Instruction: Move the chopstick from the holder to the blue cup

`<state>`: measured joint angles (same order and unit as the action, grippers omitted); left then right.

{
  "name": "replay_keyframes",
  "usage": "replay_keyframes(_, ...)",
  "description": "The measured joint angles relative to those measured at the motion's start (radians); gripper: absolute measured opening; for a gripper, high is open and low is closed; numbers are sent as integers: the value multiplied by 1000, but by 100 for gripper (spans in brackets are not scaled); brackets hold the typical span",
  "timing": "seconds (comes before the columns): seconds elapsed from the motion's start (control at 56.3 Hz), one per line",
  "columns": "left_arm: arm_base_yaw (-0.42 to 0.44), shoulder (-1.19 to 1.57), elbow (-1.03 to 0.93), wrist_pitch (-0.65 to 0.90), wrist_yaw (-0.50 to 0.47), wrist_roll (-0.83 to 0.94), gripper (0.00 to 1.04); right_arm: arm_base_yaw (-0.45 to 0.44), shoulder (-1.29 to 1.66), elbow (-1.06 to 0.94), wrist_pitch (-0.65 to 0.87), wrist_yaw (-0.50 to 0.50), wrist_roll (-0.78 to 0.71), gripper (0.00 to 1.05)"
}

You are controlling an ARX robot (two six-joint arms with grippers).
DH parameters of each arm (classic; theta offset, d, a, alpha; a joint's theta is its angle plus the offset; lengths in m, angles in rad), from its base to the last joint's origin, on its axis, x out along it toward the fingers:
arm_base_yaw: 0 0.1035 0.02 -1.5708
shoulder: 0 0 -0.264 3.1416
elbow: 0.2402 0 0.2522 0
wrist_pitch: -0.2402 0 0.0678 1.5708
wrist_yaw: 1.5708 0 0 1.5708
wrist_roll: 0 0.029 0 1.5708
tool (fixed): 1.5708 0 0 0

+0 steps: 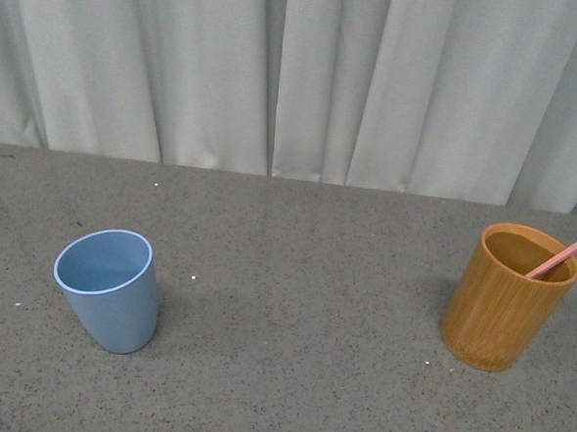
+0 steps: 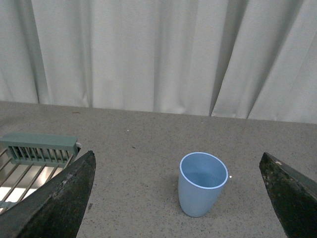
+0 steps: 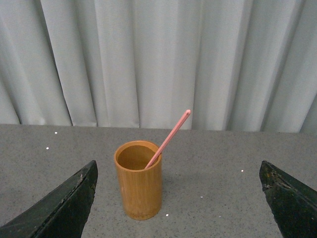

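The blue cup [image 1: 109,287] stands upright and empty on the grey table at the left. The orange-brown holder [image 1: 507,296] stands at the right with the pink-red chopstick [image 1: 566,252] leaning out of it to the right. Neither gripper shows in the front view. My left gripper [image 2: 178,191] is open, its fingers wide apart, with the blue cup [image 2: 201,183] ahead between them, at a distance. My right gripper [image 3: 178,191] is open, with the holder [image 3: 139,179] and the chopstick [image 3: 169,137] ahead of it, nearer one finger.
A grey speckled table [image 1: 295,275] ends at a white curtain [image 1: 297,79] behind. A pale green slatted rack [image 2: 34,153] lies beside the left gripper. Small white specks dot the tabletop.
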<state>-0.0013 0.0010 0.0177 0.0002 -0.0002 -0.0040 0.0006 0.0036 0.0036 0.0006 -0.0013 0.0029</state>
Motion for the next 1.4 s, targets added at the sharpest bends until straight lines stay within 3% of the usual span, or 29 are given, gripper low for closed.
replay_keyframes(1.402, 0, 0, 0, 0, 0, 0, 98, 0, 0, 0, 0, 0, 0, 95)
